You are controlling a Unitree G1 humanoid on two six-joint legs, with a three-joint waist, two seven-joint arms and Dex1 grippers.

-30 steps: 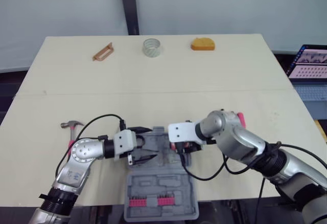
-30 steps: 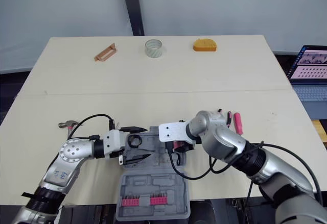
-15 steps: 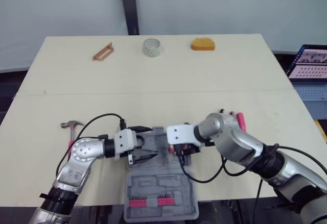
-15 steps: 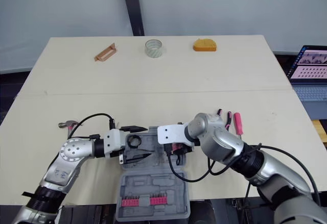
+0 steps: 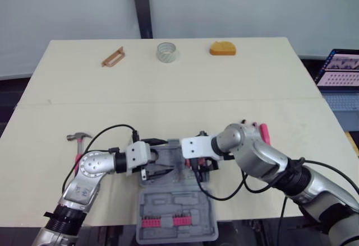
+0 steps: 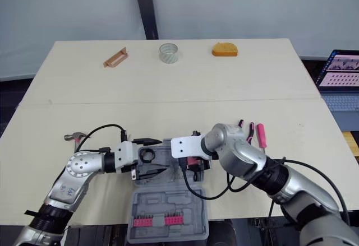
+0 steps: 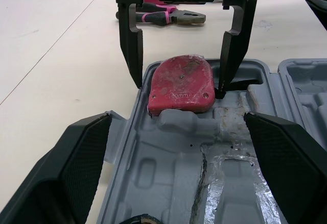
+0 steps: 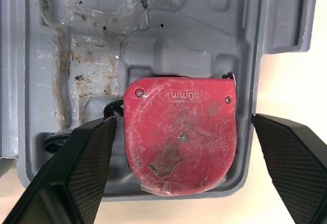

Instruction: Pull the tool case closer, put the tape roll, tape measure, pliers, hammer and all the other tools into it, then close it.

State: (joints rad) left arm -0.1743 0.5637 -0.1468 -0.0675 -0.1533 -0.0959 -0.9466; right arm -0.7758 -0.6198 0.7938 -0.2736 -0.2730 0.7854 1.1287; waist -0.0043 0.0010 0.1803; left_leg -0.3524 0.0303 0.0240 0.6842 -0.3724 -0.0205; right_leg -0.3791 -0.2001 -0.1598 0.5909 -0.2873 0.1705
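The grey tool case point(image 5: 176, 212) lies open at the table's near edge. A red tape measure point(image 7: 180, 83) rests flat in a recess of the half farther from me. My right gripper point(image 5: 202, 165) hangs over it, open, one finger on each side with a small gap to the tape measure point(image 8: 181, 132). My left gripper point(image 5: 160, 157) is open at the case's left side, pointing across it, holding nothing. The hammer point(image 5: 78, 139) lies left of my left arm. Pink-handled pliers point(image 6: 248, 129) and a pink screwdriver point(image 6: 261, 135) lie right of the case. The tape roll point(image 5: 166, 52) stands at the far edge.
An orange block point(image 5: 222, 49) and a brown handled tool point(image 5: 113, 56) sit along the far edge beside the tape roll. Red bits point(image 5: 165, 221) line the case's near half. A laptop point(image 5: 339, 69) stands off the table to the right. Black cables loop off both wrists.
My right gripper has shifted slightly left over the case, with the tape measure under it. The left arm has stayed put.
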